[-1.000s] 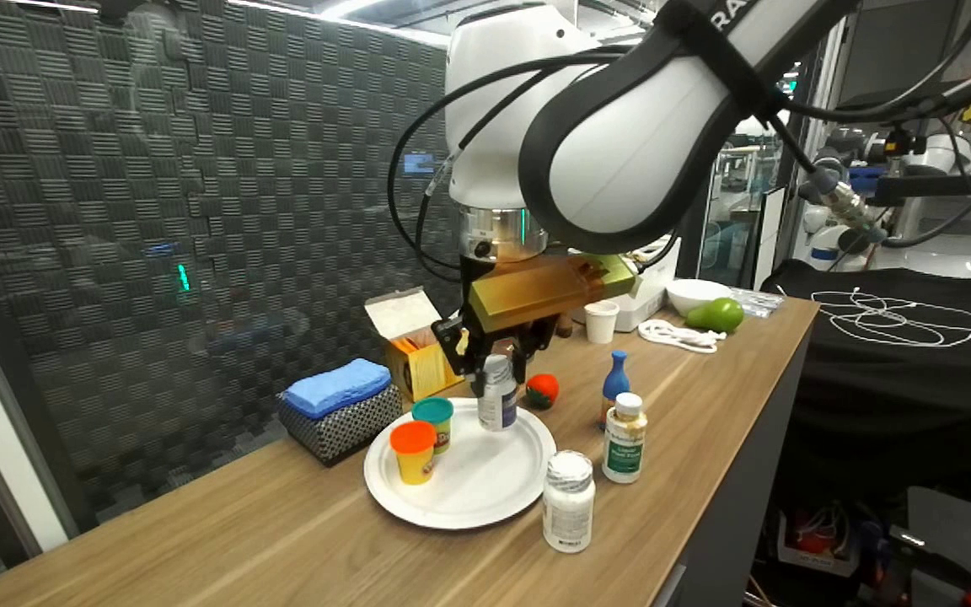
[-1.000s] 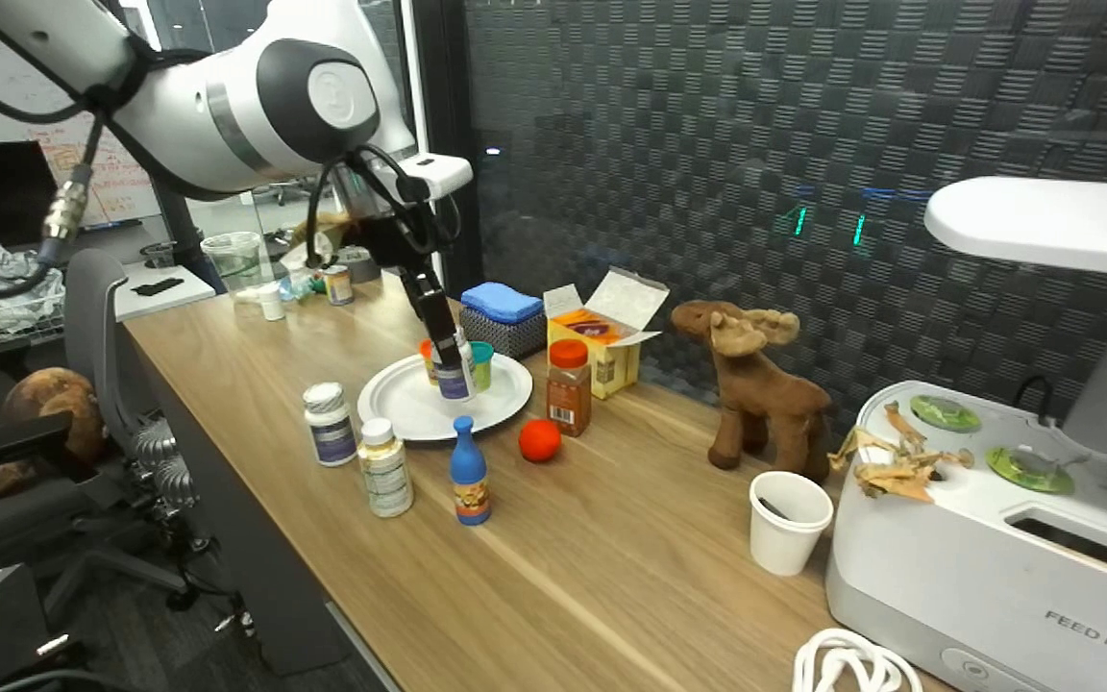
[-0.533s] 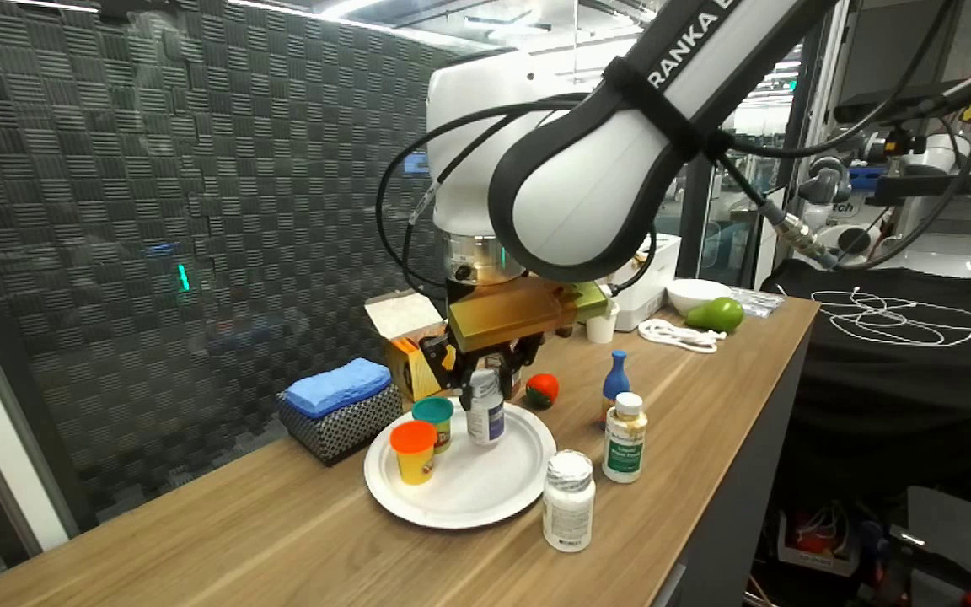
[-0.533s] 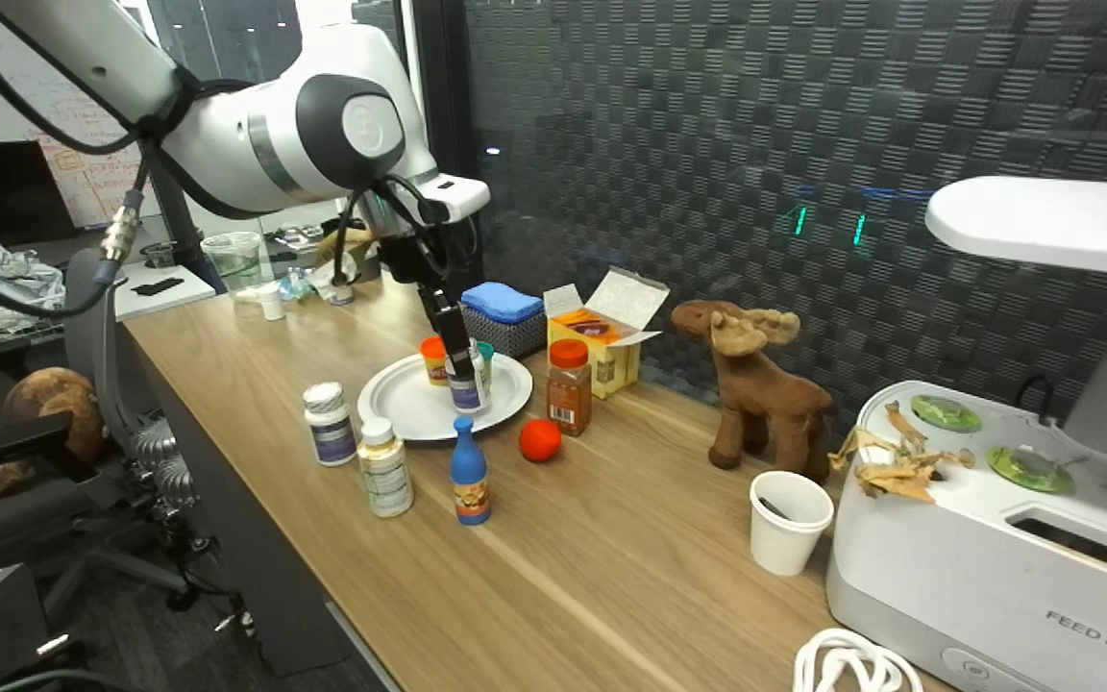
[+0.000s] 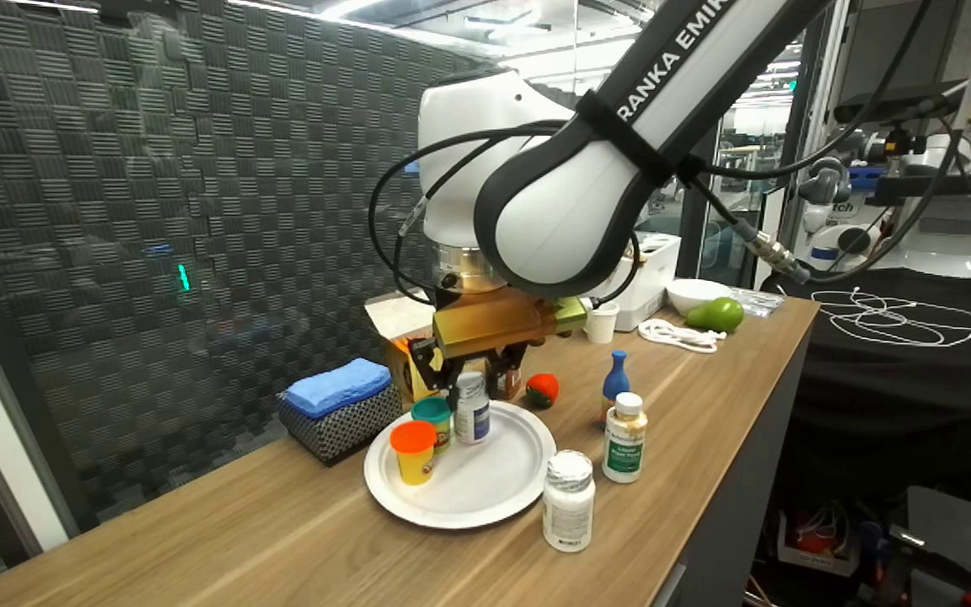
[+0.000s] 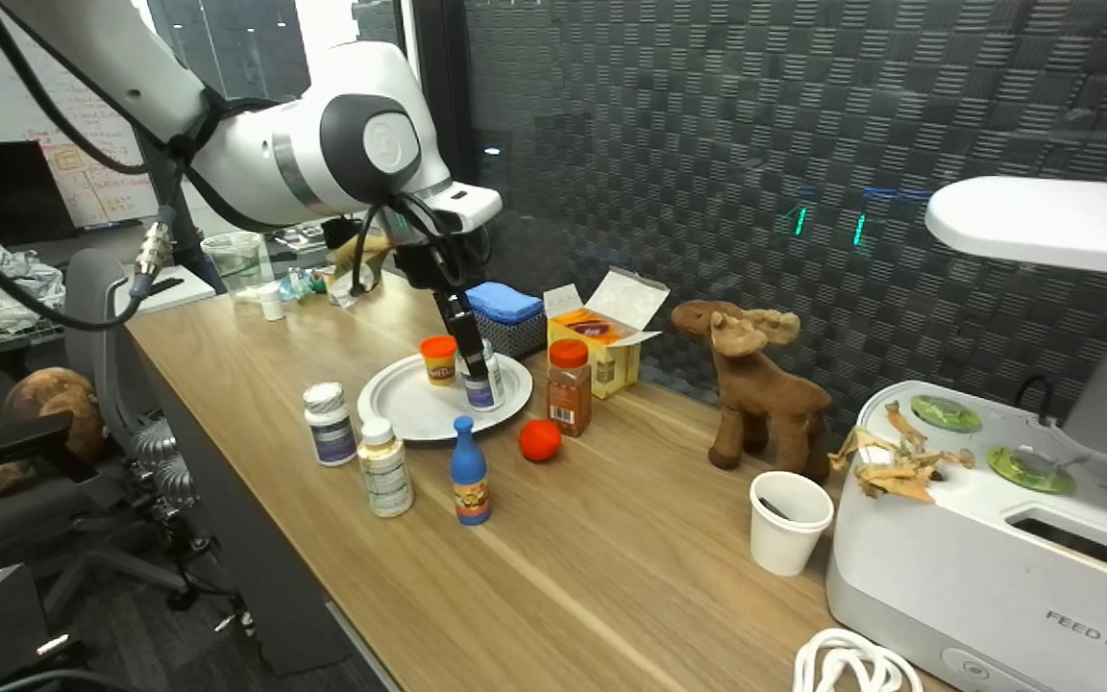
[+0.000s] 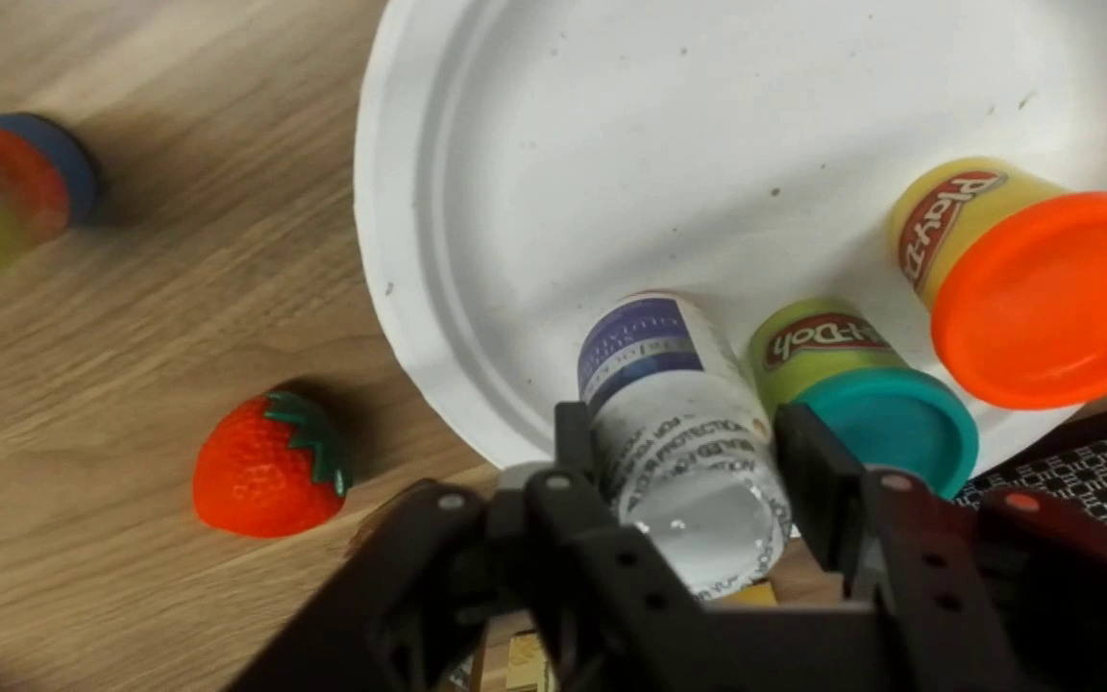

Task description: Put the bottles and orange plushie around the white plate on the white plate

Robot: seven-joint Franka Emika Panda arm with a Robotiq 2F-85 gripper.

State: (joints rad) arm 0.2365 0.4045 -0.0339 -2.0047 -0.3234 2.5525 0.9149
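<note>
- The jaws are pinching a white bottle (image 7: 676, 423) near its cap, at the lower middle of the wrist view.
- That bottle is showing a blue-purple label and a print-covered seal; it is being held nearly upright over the white plate (image 7: 688, 144), just beside a teal-lidded tub (image 7: 890, 423). I cannot tell whether its base is touching.
- Another white bottle (image 5: 568, 510) and a green-labelled bottle (image 5: 624, 447) are standing below and right of centre in an exterior view.
- The orange plushie (image 7: 260, 471), green-leaved, is lying lower left in the wrist view; a brownish-orange bottle (image 6: 568, 392) is standing near the centre of an exterior view.
- The bench (image 5: 241, 539) is showing brown wood grain; a dark, blocky wall (image 5: 115, 211) is filling the upper left of an exterior view.
</note>
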